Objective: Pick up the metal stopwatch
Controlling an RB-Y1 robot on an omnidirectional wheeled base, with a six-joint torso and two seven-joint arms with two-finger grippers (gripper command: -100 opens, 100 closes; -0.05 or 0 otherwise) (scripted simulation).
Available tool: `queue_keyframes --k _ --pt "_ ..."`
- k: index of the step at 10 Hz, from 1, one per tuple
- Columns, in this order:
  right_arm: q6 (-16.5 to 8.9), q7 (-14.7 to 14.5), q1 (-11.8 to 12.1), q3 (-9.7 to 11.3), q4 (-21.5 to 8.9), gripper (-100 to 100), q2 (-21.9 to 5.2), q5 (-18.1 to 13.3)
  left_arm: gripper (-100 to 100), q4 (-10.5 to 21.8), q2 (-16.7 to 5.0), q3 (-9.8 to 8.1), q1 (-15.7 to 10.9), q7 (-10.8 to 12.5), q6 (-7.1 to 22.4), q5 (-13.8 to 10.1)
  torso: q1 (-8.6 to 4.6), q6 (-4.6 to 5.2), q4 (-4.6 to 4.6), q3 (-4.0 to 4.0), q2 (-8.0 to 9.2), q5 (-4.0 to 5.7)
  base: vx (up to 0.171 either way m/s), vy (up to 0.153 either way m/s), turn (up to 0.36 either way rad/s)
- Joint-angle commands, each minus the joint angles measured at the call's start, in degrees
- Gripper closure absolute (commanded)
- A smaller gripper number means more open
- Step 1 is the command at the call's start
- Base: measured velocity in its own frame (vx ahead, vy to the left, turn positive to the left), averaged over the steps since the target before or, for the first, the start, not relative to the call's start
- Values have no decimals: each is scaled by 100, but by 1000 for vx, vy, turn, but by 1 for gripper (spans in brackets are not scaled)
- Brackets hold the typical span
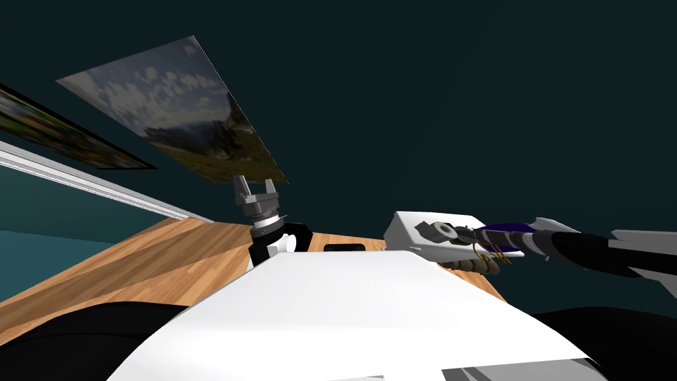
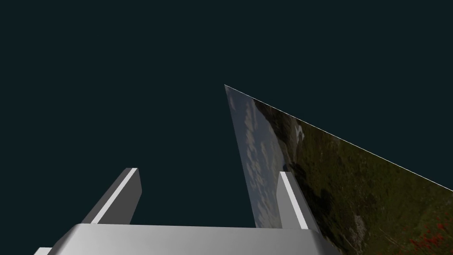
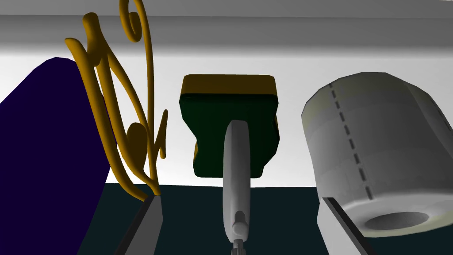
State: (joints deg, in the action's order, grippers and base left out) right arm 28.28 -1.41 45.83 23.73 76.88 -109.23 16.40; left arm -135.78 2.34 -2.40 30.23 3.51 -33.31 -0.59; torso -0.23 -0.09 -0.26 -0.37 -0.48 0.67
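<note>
A thin grey stopwatch (image 3: 236,164) is seen edge-on with its small knob toward my hand. It stands between the fingers of my right gripper (image 3: 239,198), which is open, and neither finger touches it. Right behind it is a dark green block with a yellow top (image 3: 230,110). All this rests against a white surface (image 3: 287,66). In the head view my right gripper (image 1: 459,235) reaches in from the right to a white box-like shelf (image 1: 406,228). My left gripper (image 1: 256,188) is raised by my chest, open and empty (image 2: 209,171).
A dark purple object (image 3: 48,133) with a golden curled ornament (image 3: 128,110) stands close beside one finger. A grey paper roll (image 3: 376,146) crowds the other finger. A wooden surface (image 1: 132,264) stretches to the left below a dark wall.
</note>
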Motion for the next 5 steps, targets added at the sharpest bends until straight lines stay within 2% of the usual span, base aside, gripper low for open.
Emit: queue_keyframes --k 1,2,3,5 --pt "-24 84 -26 -22 -9 -100 115 -178 0 0 0 0 0 0 0 0 0 0 0 0 0 0 29 -11 28" --pt "-23 -10 -3 -5 -5 -100 56 -49 0 0 0 0 0 0 0 0 -6 -5 -5 -7 -9 13 9 -2 1" --pt "-25 -3 -2 -6 -7 100 61 -58 0 0 0 0 0 0 0 0 -7 -6 -6 -8 -10 14 0 0 0" --pt "-27 -4 -3 -7 -10 100 58 -57 0 0 0 0 0 0 0 0 -5 -7 -6 -8 -9 17 0 0 0"
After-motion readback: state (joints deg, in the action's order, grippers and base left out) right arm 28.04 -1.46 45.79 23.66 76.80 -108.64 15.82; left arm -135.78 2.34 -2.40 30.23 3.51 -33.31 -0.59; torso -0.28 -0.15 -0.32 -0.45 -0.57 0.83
